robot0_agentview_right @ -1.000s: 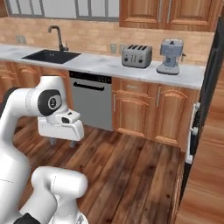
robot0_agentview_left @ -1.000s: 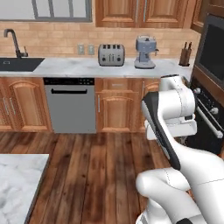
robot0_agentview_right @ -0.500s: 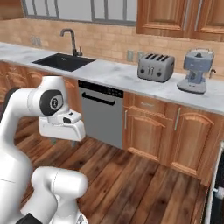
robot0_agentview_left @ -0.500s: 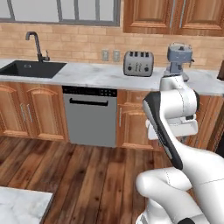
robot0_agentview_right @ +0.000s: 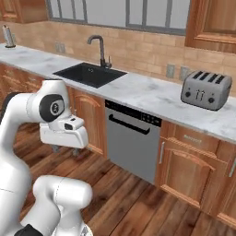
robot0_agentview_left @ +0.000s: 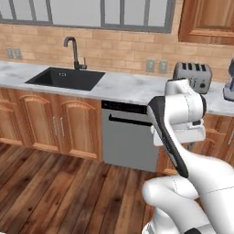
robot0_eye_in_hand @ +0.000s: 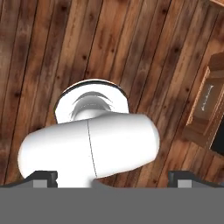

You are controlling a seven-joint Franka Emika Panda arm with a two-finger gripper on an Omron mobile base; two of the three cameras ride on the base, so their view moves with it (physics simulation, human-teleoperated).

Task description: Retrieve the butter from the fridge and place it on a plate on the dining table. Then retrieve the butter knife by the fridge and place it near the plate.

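Hand view: the hand (robot0_eye_in_hand: 112, 177) points straight down at the wooden plank floor (robot0_eye_in_hand: 52, 52), its two dark fingertips (robot0_eye_in_hand: 43, 177) set far apart at the bottom corners with nothing between them, so it is open and empty. Left base view: the arm is folded close over the base, facing a marble countertop (robot0_agentview_left: 123, 87) with a black sink (robot0_agentview_left: 66, 78), a faucet (robot0_agentview_left: 73, 51) and a toaster (robot0_agentview_left: 193, 77) at mid right, a grey dishwasher (robot0_agentview_left: 130, 139) below. No butter, fridge, plate or knife can be placed from here, so direction and long axis cannot be told; judged, the base must drive on first, with open floor in the lower left.
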